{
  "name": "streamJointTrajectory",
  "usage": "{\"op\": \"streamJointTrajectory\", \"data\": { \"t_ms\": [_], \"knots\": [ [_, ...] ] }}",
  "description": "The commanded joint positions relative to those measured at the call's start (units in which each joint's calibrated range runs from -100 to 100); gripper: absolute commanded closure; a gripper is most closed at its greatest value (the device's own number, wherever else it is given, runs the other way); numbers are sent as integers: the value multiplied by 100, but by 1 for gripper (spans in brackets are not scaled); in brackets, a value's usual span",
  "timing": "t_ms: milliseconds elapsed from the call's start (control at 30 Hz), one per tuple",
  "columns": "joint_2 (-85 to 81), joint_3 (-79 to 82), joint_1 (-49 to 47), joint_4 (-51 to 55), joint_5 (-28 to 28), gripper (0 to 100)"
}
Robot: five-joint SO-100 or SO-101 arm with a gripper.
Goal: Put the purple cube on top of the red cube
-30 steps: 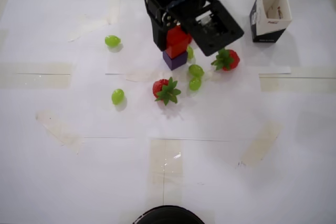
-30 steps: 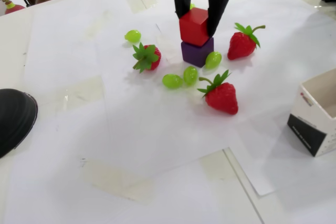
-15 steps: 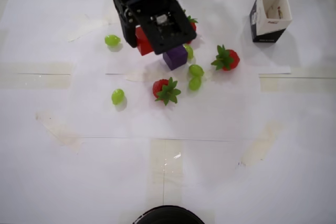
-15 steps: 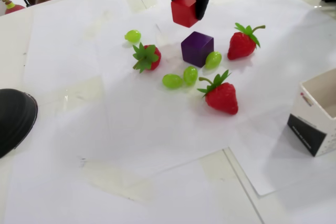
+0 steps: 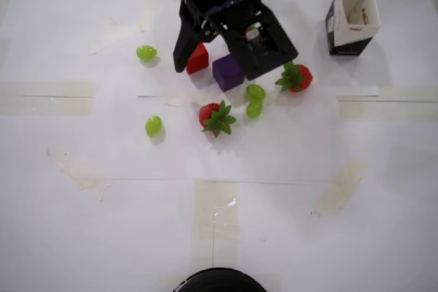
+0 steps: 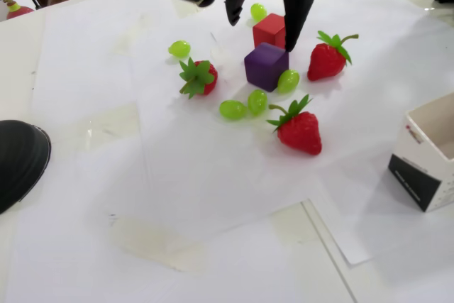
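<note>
a: purple cube (image 5: 228,72) in the overhead view?
b: on the desk (image 5: 102,203), beside the red cube (image 5: 198,58); box (image 5: 352,20) print unreadable.
a: fixed view?
b: end effector (image 6: 261,33) released, fingers straddling red cube (image 6: 269,30) behind purple cube (image 6: 266,65).

red cube (image 6: 269,30) red | purple cube (image 6: 266,66) dark purple | grapes (image 6: 233,110) green | strawberries (image 6: 300,131) red, green leaves | box (image 5: 352,20) seemingly black-and-white

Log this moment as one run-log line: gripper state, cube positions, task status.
gripper: open, over small matte red cube | red cube: on paper, behind small matte dark-purple cube | stack: not done
</note>
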Motion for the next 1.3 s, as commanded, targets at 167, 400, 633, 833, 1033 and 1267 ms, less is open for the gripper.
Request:
{"op": "streamJointTrajectory", "data": {
  "t_ms": [167, 400, 633, 833, 1033, 1267],
  "knots": [
    [-349, 50, -360, -322, -205, 68],
    [-349, 304, -345, -477, -347, 70],
    [-366, 568, -397, -894, -674, 73],
    [-383, 895, -404, -1540, -977, 73],
    [-392, 1204, -301, -1915, -1065, 74],
    [-478, 1350, -205, -1956, -1011, 85]
  ]
}}
